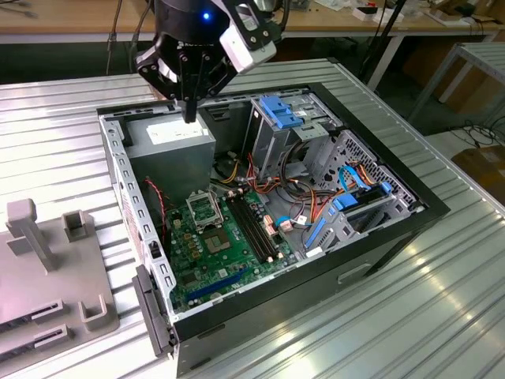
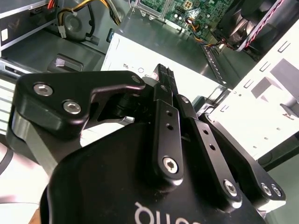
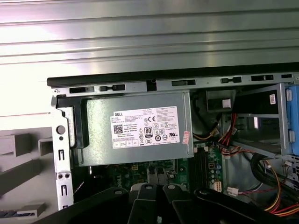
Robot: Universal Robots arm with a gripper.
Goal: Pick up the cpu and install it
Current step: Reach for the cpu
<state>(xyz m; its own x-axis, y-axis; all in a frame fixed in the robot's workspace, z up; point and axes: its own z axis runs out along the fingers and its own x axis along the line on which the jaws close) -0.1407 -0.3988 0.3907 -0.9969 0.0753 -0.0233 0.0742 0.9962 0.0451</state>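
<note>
Closed claw (image 1: 189,112) over PSU (image 1: 167,147)

The cpu (image 1: 224,236), a small silver-grey square, lies flat on the green motherboard (image 1: 237,268). It sits just beside the socket frame (image 1: 205,210), at its five o'clock.

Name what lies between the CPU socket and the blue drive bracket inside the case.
In the exterior view, the long black memory slots lie between the socket and the blue bracket.
</note>
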